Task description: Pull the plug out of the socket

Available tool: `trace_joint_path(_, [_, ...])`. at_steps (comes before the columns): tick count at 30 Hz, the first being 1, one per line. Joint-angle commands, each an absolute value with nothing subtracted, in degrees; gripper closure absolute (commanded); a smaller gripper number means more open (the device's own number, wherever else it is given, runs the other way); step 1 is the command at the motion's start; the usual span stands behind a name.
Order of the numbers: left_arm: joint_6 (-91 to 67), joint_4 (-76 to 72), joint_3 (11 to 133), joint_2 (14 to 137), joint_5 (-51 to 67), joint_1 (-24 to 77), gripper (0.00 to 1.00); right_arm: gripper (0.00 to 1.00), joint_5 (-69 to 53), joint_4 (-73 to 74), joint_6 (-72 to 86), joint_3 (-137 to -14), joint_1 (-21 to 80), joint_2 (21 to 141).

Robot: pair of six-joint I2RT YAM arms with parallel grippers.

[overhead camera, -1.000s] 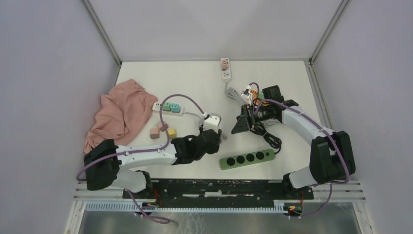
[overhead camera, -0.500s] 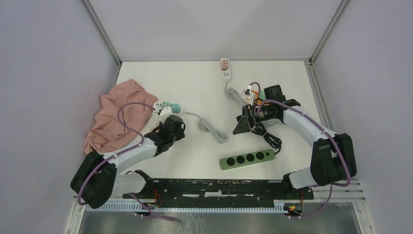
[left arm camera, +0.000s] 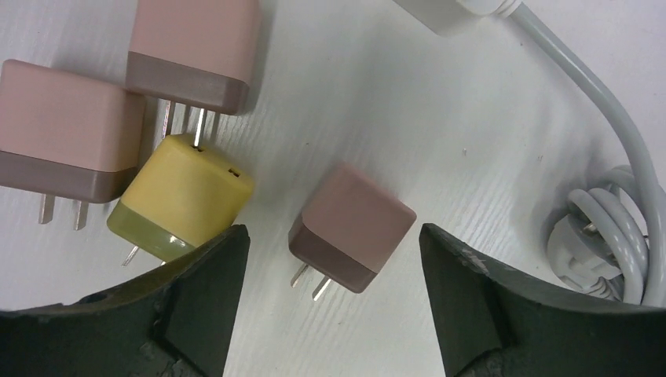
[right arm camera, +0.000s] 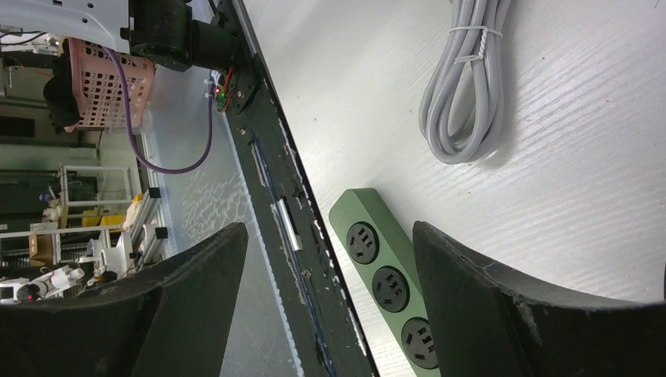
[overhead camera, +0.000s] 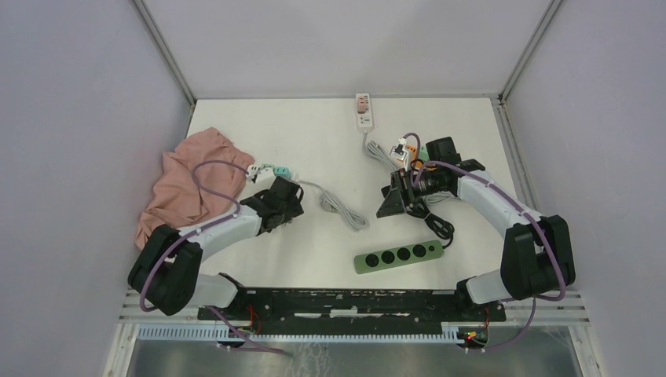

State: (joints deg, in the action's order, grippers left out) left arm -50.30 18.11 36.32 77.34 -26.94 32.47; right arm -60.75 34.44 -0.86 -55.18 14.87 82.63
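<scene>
In the left wrist view a pink plug [left arm camera: 351, 228] lies loose on the table with its prongs bare, between the wide-open fingers of my left gripper [left arm camera: 331, 245], which touch nothing. A yellow plug [left arm camera: 182, 196] and two more pink plugs [left arm camera: 67, 141] lie beside it. The white socket strip [overhead camera: 267, 171] with green plugs [overhead camera: 276, 169] in it sits just beyond my left gripper [overhead camera: 284, 203]. My right gripper [overhead camera: 389, 204] hangs open and empty at centre right.
A green power strip [overhead camera: 397, 257] lies near the front edge, also under my right gripper [right arm camera: 326, 236]. A grey coiled cord [overhead camera: 343, 208] runs from the white strip. A pink cloth [overhead camera: 192, 184] lies at the left. Another white strip [overhead camera: 363, 110] sits at the back.
My left arm swung from the table's middle to the loose plugs by the white strip, then opened its jaws, leaving the pink plug on the table. The right arm stayed still.
</scene>
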Motion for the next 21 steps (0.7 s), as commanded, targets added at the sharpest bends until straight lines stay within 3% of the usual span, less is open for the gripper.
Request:
trace_joint_path(1, [-54.2,22.5,39.8,75.2,-28.5,32.2,0.12,0.17,-61.8,34.9,-3.3,-57.8,14.5,80.7])
trace_joint_path(7, [-50.3,20.0,39.0,67.9,-21.5,32.2,0.11,0.15,-60.9,40.9,-11.5,-59.6,14.5,79.4])
trace_joint_path(8, [-49.0,18.5,38.3,66.3,-19.6,32.2,0.11,0.03,-60.6,43.0,-14.7,-60.0,14.5,78.9])
trace_joint_path(16, [-39.6,-4.9,28.5,56.6,10.9,32.2,0.14,0.00,-58.6,48.0,-34.1,-55.7,14.4,69.6])
trace_joint_path(21, [-39.2,-13.6,26.2,55.3,20.2,32.3,0.13,0.00,-61.7,65.1,-74.8,-51.0,14.5,64.9])
